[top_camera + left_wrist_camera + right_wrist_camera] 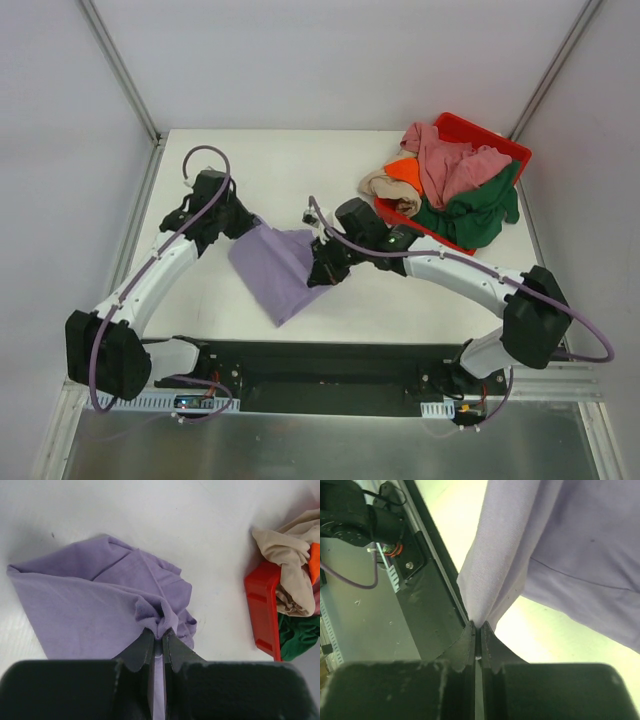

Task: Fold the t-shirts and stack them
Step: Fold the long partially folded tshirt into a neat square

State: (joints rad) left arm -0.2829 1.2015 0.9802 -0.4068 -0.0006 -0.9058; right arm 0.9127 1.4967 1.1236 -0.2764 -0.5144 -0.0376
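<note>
Lavender t-shirt point(278, 266) | pinched: left gripper point(159, 635), right gripper point(478, 628) | only top view shows both

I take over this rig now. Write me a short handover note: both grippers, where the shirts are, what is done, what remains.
Grippers: the left gripper is shut on a bunched edge of the lavender shirt; the right gripper is shut on another edge of it.
Things: the lavender shirt stretches between both grippers, creased, unfolded. The pink shirt, green shirt, orange shirt and beige shirt are heaped in the red bin; beige hangs over its wall.
Done: lavender is out of the bin.
Left: fold all five and stack them.
</note>
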